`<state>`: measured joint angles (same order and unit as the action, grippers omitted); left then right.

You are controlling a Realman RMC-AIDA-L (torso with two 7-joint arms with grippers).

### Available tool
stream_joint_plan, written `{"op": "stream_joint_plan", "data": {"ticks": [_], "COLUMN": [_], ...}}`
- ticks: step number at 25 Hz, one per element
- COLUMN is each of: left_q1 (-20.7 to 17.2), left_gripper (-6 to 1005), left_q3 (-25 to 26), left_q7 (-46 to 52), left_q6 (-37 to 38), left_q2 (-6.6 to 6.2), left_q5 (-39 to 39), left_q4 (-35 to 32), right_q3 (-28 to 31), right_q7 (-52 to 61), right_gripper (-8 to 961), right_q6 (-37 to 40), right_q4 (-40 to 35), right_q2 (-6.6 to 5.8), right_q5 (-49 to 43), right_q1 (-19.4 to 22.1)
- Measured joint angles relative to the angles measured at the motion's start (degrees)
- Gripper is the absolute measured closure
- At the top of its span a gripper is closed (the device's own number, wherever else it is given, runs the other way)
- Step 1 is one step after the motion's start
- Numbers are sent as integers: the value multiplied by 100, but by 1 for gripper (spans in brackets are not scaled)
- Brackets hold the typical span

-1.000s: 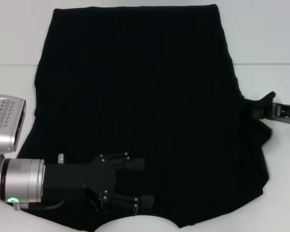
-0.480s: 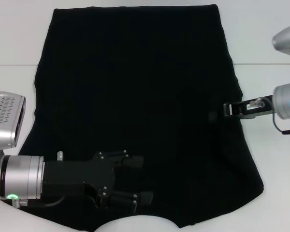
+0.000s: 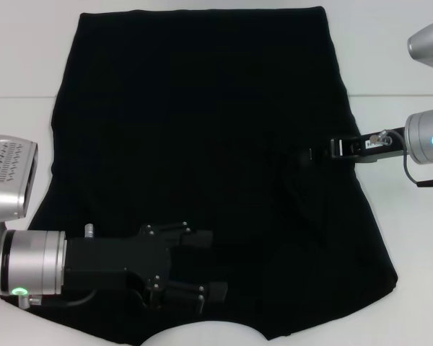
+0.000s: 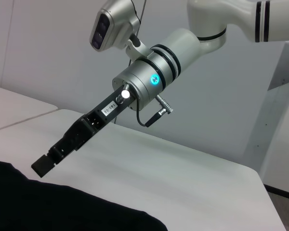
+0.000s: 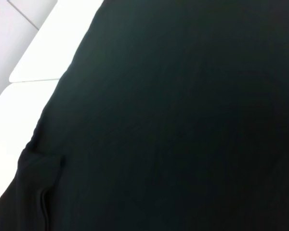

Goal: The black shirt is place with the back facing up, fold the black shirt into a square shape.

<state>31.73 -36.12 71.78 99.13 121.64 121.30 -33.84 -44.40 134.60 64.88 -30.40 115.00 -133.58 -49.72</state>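
The black shirt [image 3: 202, 130] lies flat on the white table, plain side up, its right side folded inward so the right edge runs fairly straight. My left gripper [image 3: 206, 265] reaches in from the left over the shirt's near left part, open, with its fingers spread well above the cloth. My right gripper [image 3: 316, 153] reaches in from the right and hovers over the shirt's right middle. In the left wrist view the right gripper [image 4: 43, 166] hangs just above the shirt [image 4: 62, 211] with no cloth hanging from it. The right wrist view is filled by the shirt [image 5: 183, 120].
The white table [image 3: 29, 58] shows bare around the shirt at the far left and far right, and a seam line crosses it. A wall and the robot's body stand behind the table [image 4: 183, 173] in the left wrist view.
My right gripper carried the right sleeve from the table's right side inward over the shirt, then rose slightly. The shirt's right edge is now straighter. The left arm barely moved.
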Motion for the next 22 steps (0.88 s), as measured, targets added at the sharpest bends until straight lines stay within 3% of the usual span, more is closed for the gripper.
{"op": "stream_joint_plan", "data": {"ticks": [5,10,11,16,22], "left_q1": [-2,2,-38,-295,-669], "left_gripper": [66,66,66,67,68], "left_q3": [0,54,71,224,1368], "left_q7": [79,431,913,1775,2143], "left_q6": [-4,-1,46,155,491], "left_q2": [0,-16,-81,-195,-312], "left_q5": [-2,14,35,105,589], "left_q4": [-2,-114,-225,-595,-1188], "right_q3": [18,18,18,15,18], "right_q7": [-167,-770,-919,-1700,-2319], "right_gripper": [701,440,414,286,234], "right_q6": [204,623,691,960,1130], "right_q4": [-95,-87,-80,-74,-47], "right_q2": [-65,-133,-127,29,253], "right_q5": [318,1083,1213,1720,1974], "right_q1": [77,326,387,693,833]}}
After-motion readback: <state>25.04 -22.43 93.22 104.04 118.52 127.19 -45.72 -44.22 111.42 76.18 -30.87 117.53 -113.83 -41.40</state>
